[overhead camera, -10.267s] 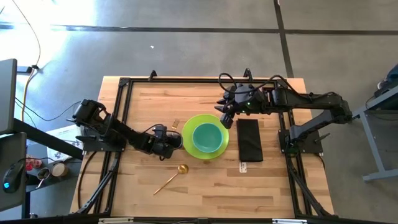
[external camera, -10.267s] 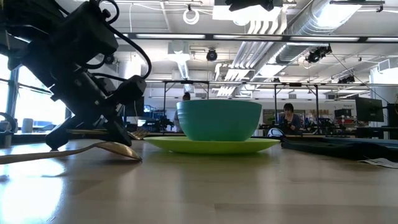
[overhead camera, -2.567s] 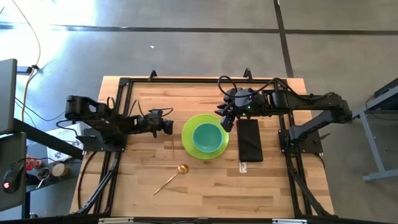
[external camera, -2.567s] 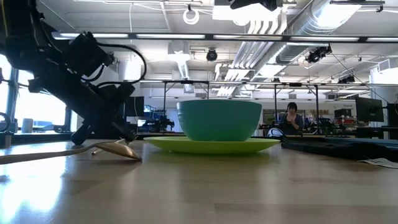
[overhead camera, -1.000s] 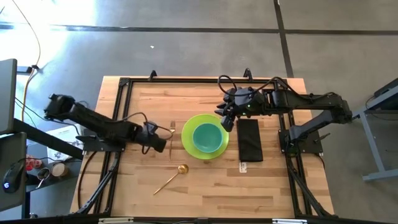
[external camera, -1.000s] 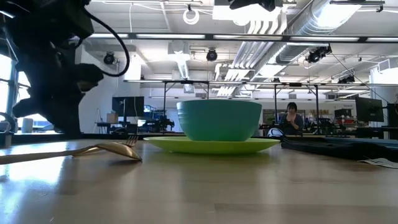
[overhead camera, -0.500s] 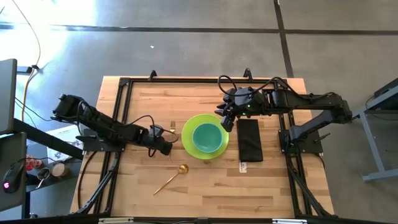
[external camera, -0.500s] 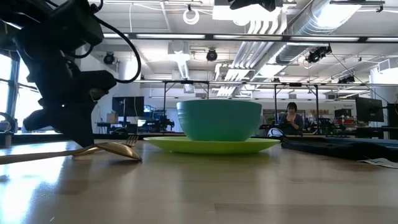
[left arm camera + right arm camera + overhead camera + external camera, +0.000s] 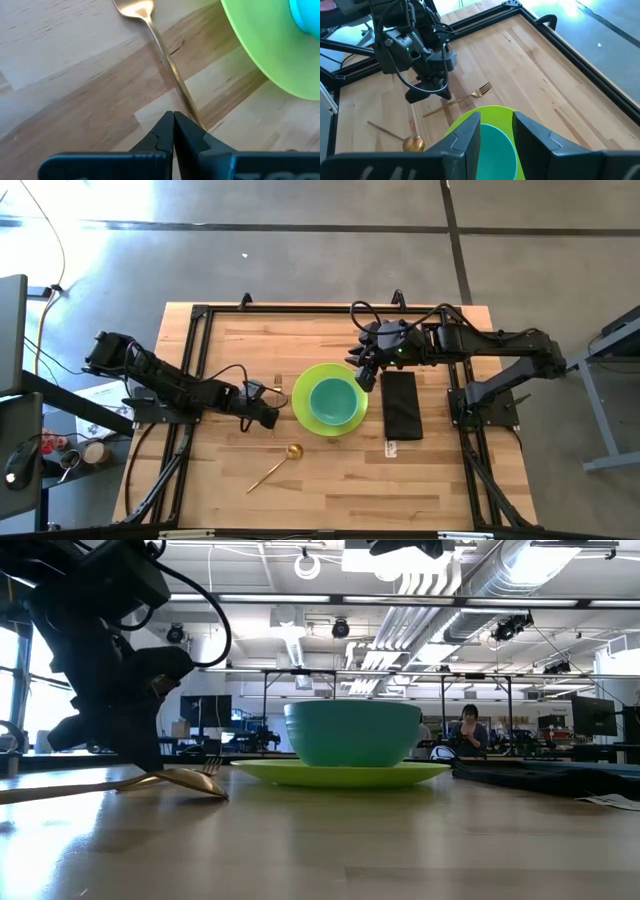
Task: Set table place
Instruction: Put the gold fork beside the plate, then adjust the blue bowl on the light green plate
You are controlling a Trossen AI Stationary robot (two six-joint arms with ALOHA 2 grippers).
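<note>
Beside the green plate [image 9: 330,398], left jaws [image 9: 268,419] sit closed over the fork handle [image 9: 176,85], bare table [image 9: 330,490] nearby

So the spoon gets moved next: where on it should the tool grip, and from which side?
Probably best at mid-handle of the spoon, coming straight down and closing across it. It lies flat on the table, bowl end nearest the plate, and the slim handle has bare wood on both sides.
</note>
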